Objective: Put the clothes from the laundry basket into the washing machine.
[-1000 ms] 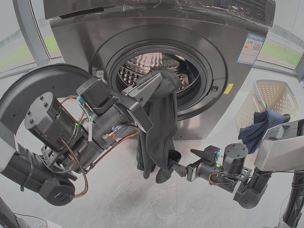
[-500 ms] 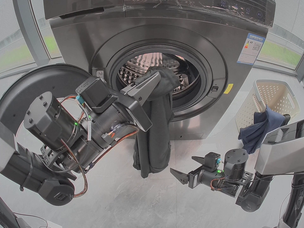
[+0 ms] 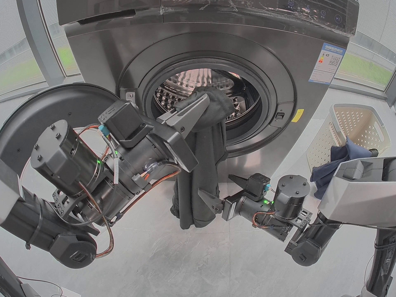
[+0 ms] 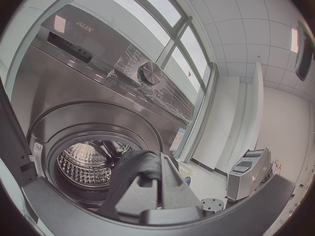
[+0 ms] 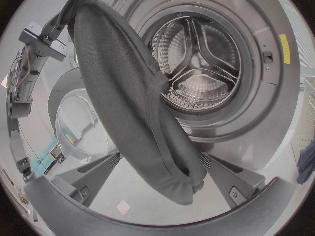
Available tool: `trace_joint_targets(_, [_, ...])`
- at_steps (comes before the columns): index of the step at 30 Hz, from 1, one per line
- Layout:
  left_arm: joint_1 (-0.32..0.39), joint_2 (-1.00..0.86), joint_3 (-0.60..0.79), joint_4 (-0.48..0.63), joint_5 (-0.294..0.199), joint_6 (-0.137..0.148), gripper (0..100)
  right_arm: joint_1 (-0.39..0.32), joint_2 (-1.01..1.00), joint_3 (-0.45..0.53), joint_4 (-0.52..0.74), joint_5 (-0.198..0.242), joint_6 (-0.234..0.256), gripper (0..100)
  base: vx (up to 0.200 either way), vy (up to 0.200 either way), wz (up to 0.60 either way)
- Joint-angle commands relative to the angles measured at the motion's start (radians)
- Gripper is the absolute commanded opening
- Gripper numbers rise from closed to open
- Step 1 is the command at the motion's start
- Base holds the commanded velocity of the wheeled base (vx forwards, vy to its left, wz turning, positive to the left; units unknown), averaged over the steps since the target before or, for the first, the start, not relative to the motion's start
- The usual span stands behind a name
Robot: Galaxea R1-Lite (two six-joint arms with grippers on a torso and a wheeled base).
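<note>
Left of the washing machine [image 3: 255,50]: door [image 3: 62,112] swung fully open.

Left pincer [image 3: 201,103]: closed tight on the upper fold of a black garment [image 3: 206,161], raised in front of the machine's port with tips at its rim. Gripped fold bunched at the mouth of the drum [image 5: 197,82], not yet inside. Rest of the cloth hanging straight down across the machine's front, past the port's lower lip.

Right pincer [image 3: 215,185]: spread wide, holding nothing, below the port and in front of the machine's lower panel. From its own wrist view: fingers [image 5: 98,167] either side of the garment's lower hem, cloth hanging between them. Unable to tell whether touching.

Right of the machine: laundry basket [image 3: 359,124] on the floor, a blue garment [image 3: 334,166] draped over its near rim.

Step in hand, as judged: loading the black garment, with the hanging tail about to be gathered before insertion. Judged early in the task: drum bare metal where visible, blue garment not yet fetched.

Next move calls for closing the right pincer on the hem, lifting it to port height, then carrying both ends past the rim and into the drum before release. Care needed against the tail snagging on the door seal or slipping back outside the port.
</note>
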Motion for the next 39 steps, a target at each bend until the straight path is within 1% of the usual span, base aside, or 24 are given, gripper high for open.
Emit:
trace_joint_targets(1, [0.0, 0.002, -0.002, 0.001, 0.0, -0.001, 0, 0.027, 0.068, -0.089, 0.001, 0.0, 0.002, 100, 0.0, 0.0, 0.0])
trace_joint_targets(11, [0.0, 0.008, -0.009, 0.008, 0.0, -0.001, 0, 0.042, 0.15, -0.194, -0.001, 0.008, -0.001, 100, 0.0, 0.0, 0.0])
trace_joint_targets(13, [0.0, 0.008, -0.009, 0.008, 0.0, -0.001, 0, 0.042, 0.153, -0.202, -0.001, 0.008, -0.001, 100, 0.0, 0.0, 0.0])
trace_joint_targets(20, [-0.002, 0.009, -0.011, 0.007, 0.002, -0.001, 0, 0.039, 0.224, -0.274, -0.001, -0.003, 0.002, 100, 0.0, 0.0, 0.0])
trace_joint_targets(22, [0.0, 0.009, -0.011, 0.007, 0.002, -0.001, 0, 0.03, 0.259, -0.326, -0.001, -0.014, 0.005, 100, 0.0, 0.0, 0.0])
trace_joint_targets(23, [0.0, 0.009, -0.011, 0.007, 0.002, -0.001, 0, 0.03, 0.259, -0.326, -0.001, -0.014, 0.005, 100, 0.0, 0.0, 0.0])
trace_joint_targets(25, [0.002, 0.009, -0.011, 0.007, 0.009, 0.001, 0, 0.027, 0.282, -0.365, -0.001, -0.032, 0.005, 100, 0.0, 0.0, 0.0])
trace_joint_targets(30, [0.002, 0.009, -0.011, 0.005, 0.014, -0.001, 0, 0.027, 0.291, -0.386, -0.001, -0.038, 0.006, 100, 0.0, 0.0, 0.0])
trace_joint_targets(31, [0.002, 0.009, -0.011, 0.005, 0.015, -0.001, 0, 0.026, 0.296, -0.398, 0.001, -0.049, 0.009, 100, 0.0, 0.0, 0.0])
trace_joint_targets(33, [0.002, 0.009, -0.011, 0.005, 0.017, -0.001, 0, 0.022, 0.296, -0.412, 0.001, -0.056, 0.014, 100, 0.0, 0.0, 0.0])
trace_joint_targets(39, [0.003, 0.009, -0.025, 0.017, 0.057, -0.001, 0, 0.012, 0.301, -0.435, 0.001, -0.06, 0.022, 100, 0.0, 0.0, 0.0])
